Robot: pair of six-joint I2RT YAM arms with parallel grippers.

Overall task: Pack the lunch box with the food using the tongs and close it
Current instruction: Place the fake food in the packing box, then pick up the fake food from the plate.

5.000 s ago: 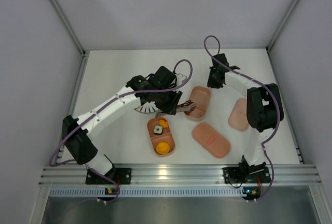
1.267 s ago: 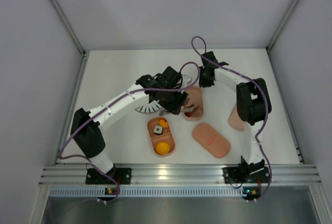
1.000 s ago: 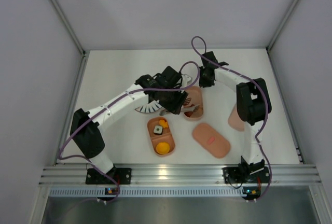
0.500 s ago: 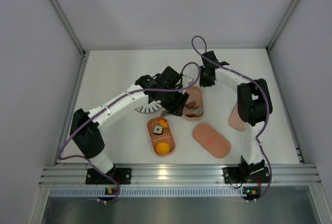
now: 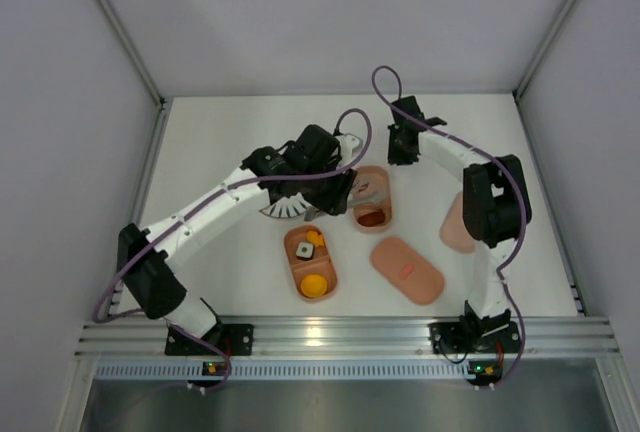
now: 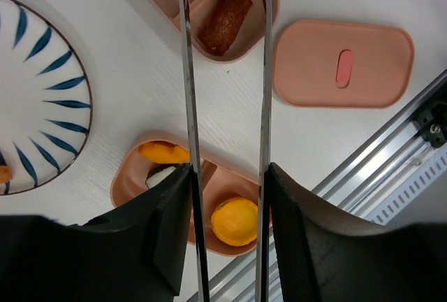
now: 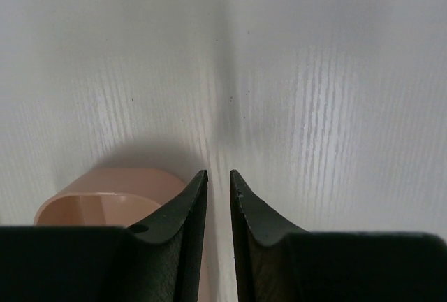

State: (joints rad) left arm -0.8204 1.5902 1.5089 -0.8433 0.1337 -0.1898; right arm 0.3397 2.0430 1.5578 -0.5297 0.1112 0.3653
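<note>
Nearest the arms' bases, a salmon-pink oblong plastic tray (image 5: 289,264) lies on the white tabletop (image 5: 220,142). It is split into two compartments. A round orange piece (image 5: 314,285) fills the near one. The far one holds a dark-and-white piece (image 5: 303,249) and a smaller orange piece (image 5: 317,238). To its right, clear of it, a flat salmon-pink lid with a small red mark (image 5: 407,269) lies at a slant. Further right, a second pink lid (image 5: 455,227) is half hidden behind the right arm.

Beyond the near tray hangs the left tool (image 6: 228,168), clamped on slim silvery metal tongs (image 6: 187,92). The two thin arms of the tongs run out side by side, held apart, and their tips leave the top of the wrist view. Between those arms, lower down, a dark brown oblong piece (image 6: 227,17) lies in the near end of a second salmon-pink tray (image 5: 389,197). I cannot tell whether the tongs touch that tray. To the left of this tray, partly under the left arm, sits a round white plate with dark radial stripes (image 5: 280,212). A scrap of orange (image 6: 3,173) shows on it at the edge of the wrist view.

Farthest back, the right tool (image 7: 217,173) points down at the tabletop, past the second tray's far end. Its fingers are drawn nearly together with a thin gap and nothing in it. The tray's rounded end sits just beside one finger.
</note>
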